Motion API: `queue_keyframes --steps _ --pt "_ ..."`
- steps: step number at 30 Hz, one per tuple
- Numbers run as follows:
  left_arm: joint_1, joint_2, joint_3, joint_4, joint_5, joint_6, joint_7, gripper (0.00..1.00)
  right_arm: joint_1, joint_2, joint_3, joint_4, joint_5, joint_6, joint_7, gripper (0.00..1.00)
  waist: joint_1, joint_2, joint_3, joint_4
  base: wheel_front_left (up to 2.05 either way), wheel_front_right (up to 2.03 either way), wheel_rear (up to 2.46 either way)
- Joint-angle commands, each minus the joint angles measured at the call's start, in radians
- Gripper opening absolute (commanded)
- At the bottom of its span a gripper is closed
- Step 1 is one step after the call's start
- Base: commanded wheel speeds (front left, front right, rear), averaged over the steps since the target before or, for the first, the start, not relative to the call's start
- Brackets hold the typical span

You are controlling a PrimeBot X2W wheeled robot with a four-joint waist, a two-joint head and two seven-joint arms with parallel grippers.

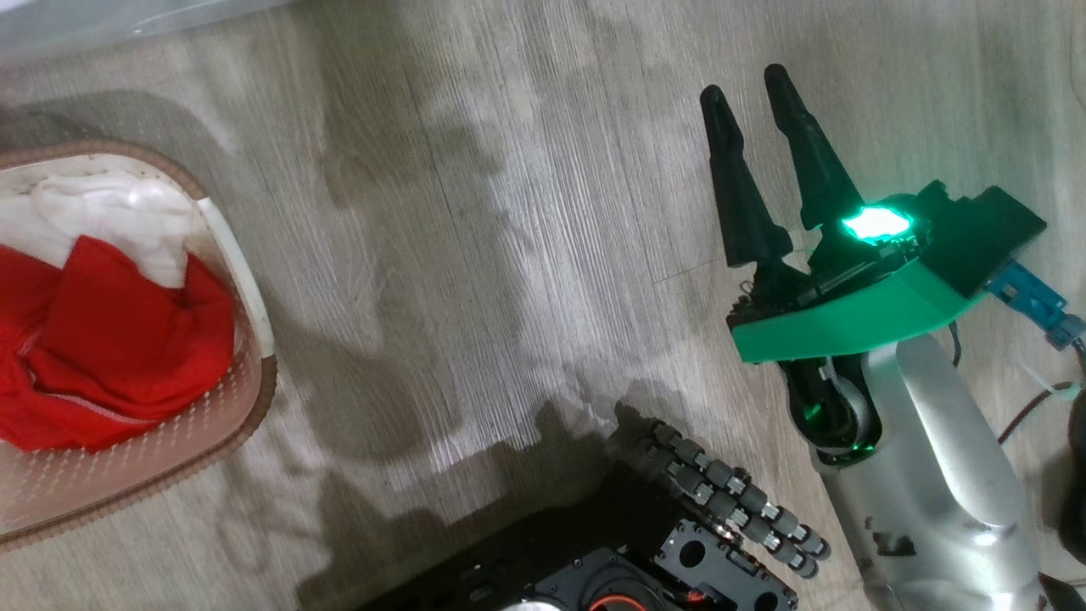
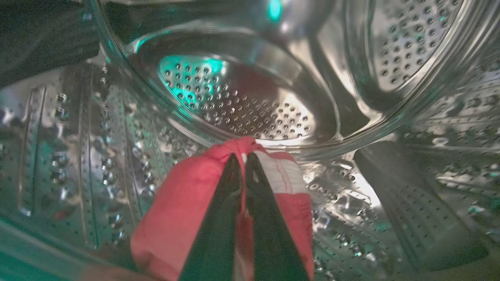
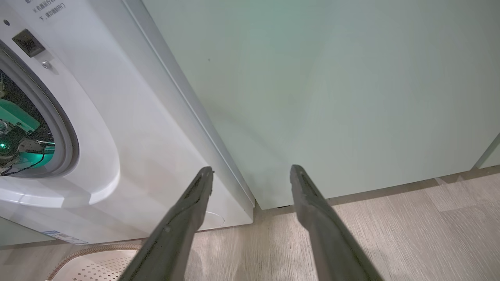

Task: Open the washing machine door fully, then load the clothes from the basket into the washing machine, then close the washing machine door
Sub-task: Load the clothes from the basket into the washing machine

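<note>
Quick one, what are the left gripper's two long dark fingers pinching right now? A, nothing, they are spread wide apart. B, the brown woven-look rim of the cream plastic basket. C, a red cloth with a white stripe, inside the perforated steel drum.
C: in the left wrist view the left gripper is shut on the red cloth with its white stripe, and the perforated steel drum surrounds it.

clothes (image 1: 119, 356): red bundle on white fabric, heaped in basket, left edge of head view | red piece (image 2: 183, 203): white-striped, pinched in left tool (image 2: 243, 157), lower centre, inside steel drum (image 2: 242, 109) | basket (image 1: 204, 433): cream, perforated, brown rim, on floor (image 1: 509, 212) | washing machine (image 3: 136, 117): white, grey gasket (image 3: 67, 128), left of right wrist view, mouth uncovered
</note>
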Motion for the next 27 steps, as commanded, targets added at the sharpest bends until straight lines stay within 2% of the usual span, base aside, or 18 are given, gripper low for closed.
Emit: queue_keyframes --steps 1,6,11,12,13,14,15,21,27 --pt "-0.021 0.042 0.021 -0.010 -0.003 -0.011 -0.011 0.00 0.016 0.001 0.015 -0.034 0.008 0.000 -0.006 1.00 0.0000 0.0000 0.008 -0.001 0.00 0.00 0.00" --pt "-0.042 0.043 0.013 0.044 -0.006 -0.025 -0.007 0.00 0.013 0.001 0.020 -0.038 0.007 0.000 -0.006 1.00 0.0000 0.0000 0.015 -0.004 0.00 0.00 0.00" --pt "-0.096 0.047 -0.004 0.107 -0.014 -0.042 0.059 0.00 0.012 0.001 0.027 -0.044 0.011 0.000 -0.006 1.00 0.0000 0.0000 0.020 -0.010 0.00 0.00 0.00" --pt "-0.105 0.046 -0.006 0.120 -0.018 -0.047 0.073 0.13 0.012 0.001 0.028 -0.046 0.012 0.000 -0.006 1.00 0.0000 0.0000 0.020 -0.011 0.00 0.00 0.00" --pt "-0.112 0.045 -0.009 0.131 -0.021 -0.051 0.085 0.40 0.014 0.001 0.027 -0.047 0.012 0.000 -0.006 1.00 0.0000 0.0000 0.020 -0.012 0.00 0.00 0.00" --pt "-0.117 0.046 -0.015 0.137 -0.018 -0.053 0.089 0.76 0.015 0.001 0.026 -0.047 0.012 0.000 -0.006 1.00 0.0000 0.0000 0.019 -0.011 0.00 0.00 0.00" --pt "-0.119 0.045 -0.019 0.145 -0.018 -0.055 0.097 1.00 0.016 0.001 0.024 -0.047 0.012 0.000 -0.006 1.00 0.0000 0.0000 0.019 -0.010 0.00 0.00 0.00" --pt "-0.110 0.037 -0.045 0.162 -0.008 -0.057 0.109 1.00 0.021 0.001 0.013 -0.046 0.011 0.000 -0.006 1.00 0.0000 0.0000 0.009 0.004 0.00 0.00 0.00" --pt "-0.066 0.015 -0.071 0.119 0.012 -0.055 0.041 1.00 0.020 0.001 0.000 -0.044 -0.005 0.000 -0.006 1.00 0.0000 0.0000 -0.004 0.030 0.00 0.00 0.00"
